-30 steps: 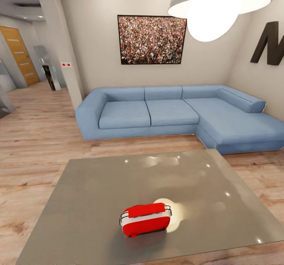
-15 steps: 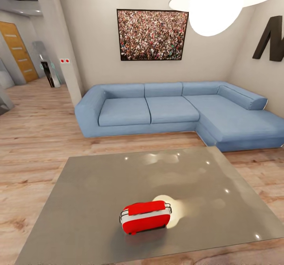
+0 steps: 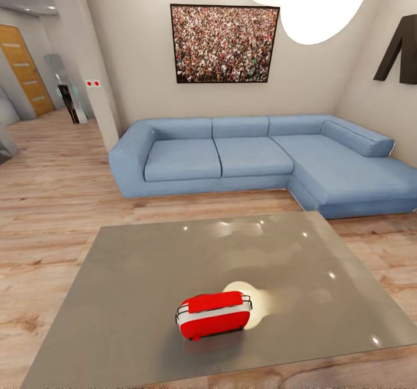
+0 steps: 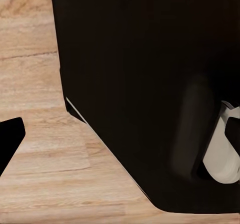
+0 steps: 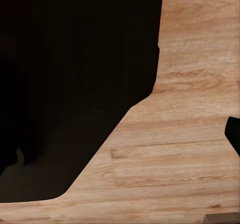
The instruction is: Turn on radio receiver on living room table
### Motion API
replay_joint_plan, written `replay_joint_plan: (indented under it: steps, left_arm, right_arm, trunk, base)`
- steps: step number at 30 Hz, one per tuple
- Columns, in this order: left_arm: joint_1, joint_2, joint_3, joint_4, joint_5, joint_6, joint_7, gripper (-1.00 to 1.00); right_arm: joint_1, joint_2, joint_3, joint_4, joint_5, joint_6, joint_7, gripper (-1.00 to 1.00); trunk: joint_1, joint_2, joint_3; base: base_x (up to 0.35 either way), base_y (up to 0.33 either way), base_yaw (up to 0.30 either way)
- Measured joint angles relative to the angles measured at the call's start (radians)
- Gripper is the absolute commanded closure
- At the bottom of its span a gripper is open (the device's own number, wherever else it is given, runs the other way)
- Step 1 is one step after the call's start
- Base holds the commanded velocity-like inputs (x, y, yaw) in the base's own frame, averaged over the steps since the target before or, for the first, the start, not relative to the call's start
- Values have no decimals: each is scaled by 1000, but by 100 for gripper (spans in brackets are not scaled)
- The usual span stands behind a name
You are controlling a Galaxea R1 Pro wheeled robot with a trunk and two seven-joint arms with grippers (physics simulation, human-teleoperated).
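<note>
The red radio receiver point(image 3: 213, 315) lies on the near part of the grey glossy table point(image 3: 145, 273) in the head view, its white band and thin wire handle showing, a bright lamp reflection just behind it. The living room shows its light plank floor point(image 3: 52, 204) and off-white walls. In the left wrist view a dark fingertip point(image 4: 10, 144) pokes in at the frame's edge over the floor; the right wrist view has a similar dark fingertip point(image 5: 234, 134). No gripper is near the radio, and their jaws are wide open.
A blue corner sofa point(image 3: 249, 157) stands behind the table under the crowd picture point(image 3: 225, 43). A white pendant lamp point(image 3: 324, 1) hangs at the upper right. A pillar point(image 3: 87, 59) and a hallway with a wooden door point(image 3: 23, 70) lie at the left. The robot's black body point(image 4: 150, 84) shows in both wrist views.
The whole head picture has shifted: sofa and wall picture sit higher and more of the table's near part shows, so the camera moved. The radio has kept its place on the table.
</note>
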Motion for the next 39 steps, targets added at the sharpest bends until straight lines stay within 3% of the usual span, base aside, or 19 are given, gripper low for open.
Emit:
replay_joint_plan:
  steps: [39]
  left_arm:
    - [0,1,0,0,0,0,2,-100]
  right_arm:
    - [0,0,0,0,0,2,0,-100]
  trunk:
    - [0,0,-63]
  base:
    - [0,0,0]
